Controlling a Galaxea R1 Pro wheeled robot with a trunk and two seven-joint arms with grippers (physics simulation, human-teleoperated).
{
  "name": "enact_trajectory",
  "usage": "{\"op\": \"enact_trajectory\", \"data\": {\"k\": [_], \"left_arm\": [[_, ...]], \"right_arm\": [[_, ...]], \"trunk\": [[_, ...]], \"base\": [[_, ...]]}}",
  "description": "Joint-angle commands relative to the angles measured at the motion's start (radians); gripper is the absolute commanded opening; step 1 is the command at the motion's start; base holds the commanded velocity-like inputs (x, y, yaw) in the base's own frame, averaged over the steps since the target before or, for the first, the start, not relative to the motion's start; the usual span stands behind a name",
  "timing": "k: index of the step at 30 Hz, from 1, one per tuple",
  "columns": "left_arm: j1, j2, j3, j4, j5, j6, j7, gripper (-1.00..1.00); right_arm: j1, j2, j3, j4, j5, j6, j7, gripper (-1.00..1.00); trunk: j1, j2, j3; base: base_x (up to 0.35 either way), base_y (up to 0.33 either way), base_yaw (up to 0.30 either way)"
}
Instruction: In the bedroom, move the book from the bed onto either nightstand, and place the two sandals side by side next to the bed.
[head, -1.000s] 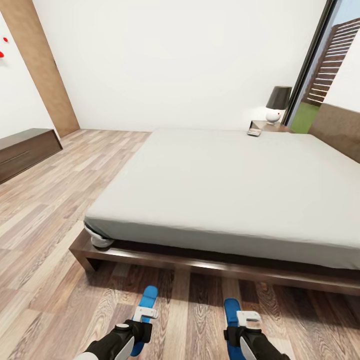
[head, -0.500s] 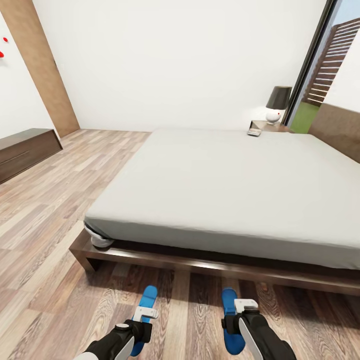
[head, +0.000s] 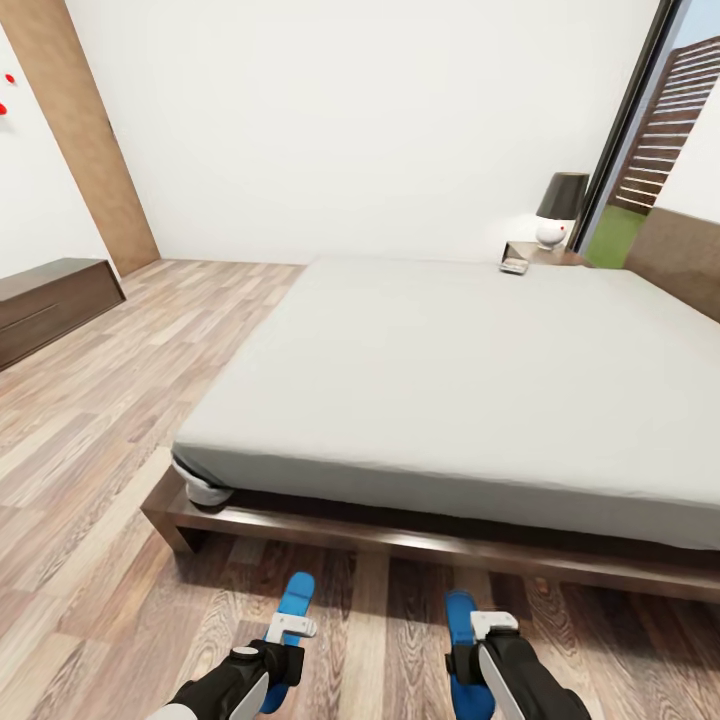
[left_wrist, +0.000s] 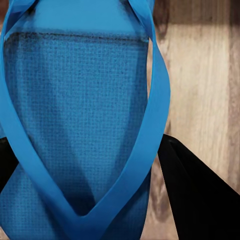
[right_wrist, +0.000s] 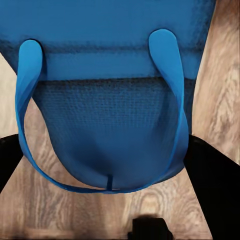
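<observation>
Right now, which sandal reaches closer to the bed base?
The sandal at the left end effector: this left sandal pokes its tip further toward the bed than the right sandal does.

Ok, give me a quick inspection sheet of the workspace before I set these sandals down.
Surface: wood-plank floor.
Job's things: left sandal and right sandal, each under a gripper, by the bed; nightstand far side, small object on it, blurred.
Clutter: lamp; long cabinet.
Grippers: left gripper, right gripper; jaws around the sandals, contact unclear.
Cables: nothing seen.
Surroundings: white walls, window.
</observation>
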Motion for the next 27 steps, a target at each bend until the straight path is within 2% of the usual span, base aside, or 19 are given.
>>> {"op": "enact_trajectory", "data": {"k": [1,7,14,18,27], "left_arm": [[0.000,0.001,-0.006,-0.002,0.008,0.005,-0.001,-1.00],[0.001,0.001,-0.006,-0.001,0.008,0.006,0.002,-1.00],[0.001,0.001,-0.006,-0.001,0.008,0.009,0.002,-1.00],[0.001,0.001,-0.006,0.001,0.007,0.010,0.002,-1.00],[0.001,0.001,-0.006,0.000,0.007,0.009,0.003,-1.00]], "right_arm": [[-0.001,-0.001,0.003,0.009,-0.011,0.003,-0.010,-1.00],[-0.001,-0.001,0.002,0.074,-0.011,0.001,-0.009,-1.00],[-0.001,-0.001,0.001,0.084,-0.011,0.000,-0.009,-1.00],[-0.001,-0.001,0.001,0.085,-0.011,0.000,-0.009,-1.00],[-0.001,-0.002,0.001,0.085,-0.011,0.000,-0.009,-1.00]], "trunk": [[0.000,0.000,-0.001],[0.000,0.000,-0.001],[0.000,0.000,-0.001],[-0.015,0.028,0.012],[-0.015,0.028,0.012]], "base": [[0.021,0.019,0.000],[0.007,0.006,0.000],[0.000,0.000,0.000],[0.000,0.000,0.000],[0.000,0.000,0.000]]}}
